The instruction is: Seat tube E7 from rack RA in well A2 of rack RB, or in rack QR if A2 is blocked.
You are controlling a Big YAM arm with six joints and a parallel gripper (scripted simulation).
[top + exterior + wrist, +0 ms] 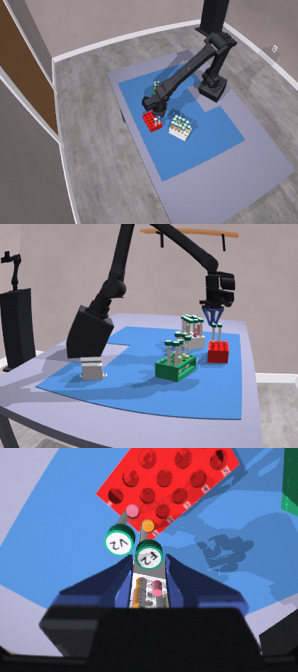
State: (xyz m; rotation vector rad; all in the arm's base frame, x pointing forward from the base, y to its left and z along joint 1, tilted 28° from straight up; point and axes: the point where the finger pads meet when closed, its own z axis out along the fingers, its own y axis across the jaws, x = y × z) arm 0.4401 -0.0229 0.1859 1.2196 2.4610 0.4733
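Note:
My gripper hangs just above two green-capped tubes that stand tall in the near edge row of the red rack QR. In the wrist view the fingers are partly open and empty. The cap of the nearer tube sits right in front of the gap between them. It starts with F, and its digit is 2. The second tube stands beside it on the left. The white rack RB and the green rack RA hold several tubes each. In the top view the gripper is over the red rack.
The white rack stands right of the red one, and the arm mostly hides the green rack. A grey box sits on the blue mat near the arm's base. A corner of the green rack shows in the wrist view.

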